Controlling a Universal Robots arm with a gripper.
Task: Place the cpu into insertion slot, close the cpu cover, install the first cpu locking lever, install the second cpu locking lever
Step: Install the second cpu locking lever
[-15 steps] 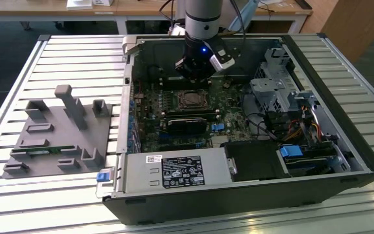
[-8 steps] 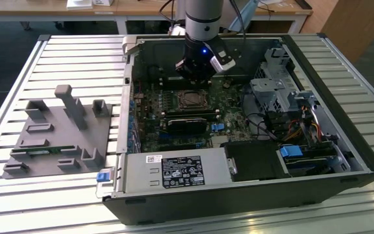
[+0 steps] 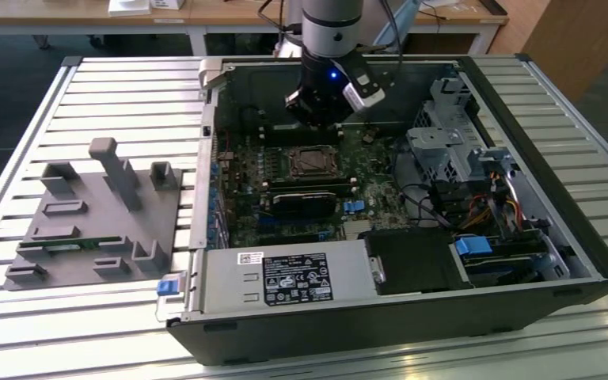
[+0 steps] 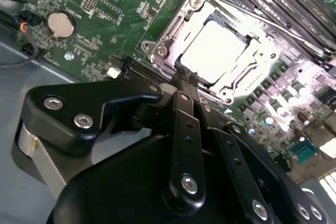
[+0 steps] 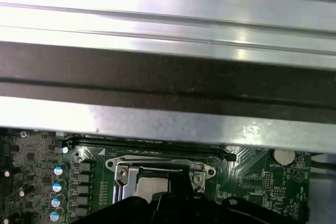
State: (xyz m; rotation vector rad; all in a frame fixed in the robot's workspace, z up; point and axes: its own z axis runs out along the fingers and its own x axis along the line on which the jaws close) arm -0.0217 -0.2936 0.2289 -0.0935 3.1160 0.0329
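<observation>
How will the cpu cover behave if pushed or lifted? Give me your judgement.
The cpu cover is a thin metal frame around a large window, so it is probably light and stiff, yet bendable if levered. Its glossy surface may be slippery. It lies flat over the cpu with screws at its corners, so a sideways push likely won't shift it.

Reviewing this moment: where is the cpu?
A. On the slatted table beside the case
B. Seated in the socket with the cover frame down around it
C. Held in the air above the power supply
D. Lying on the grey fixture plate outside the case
B: in the second wrist view the cpu, its silvery top showing, sits in the insertion slot with the cpu cover lying flat around it, just past the gripper.
</observation>
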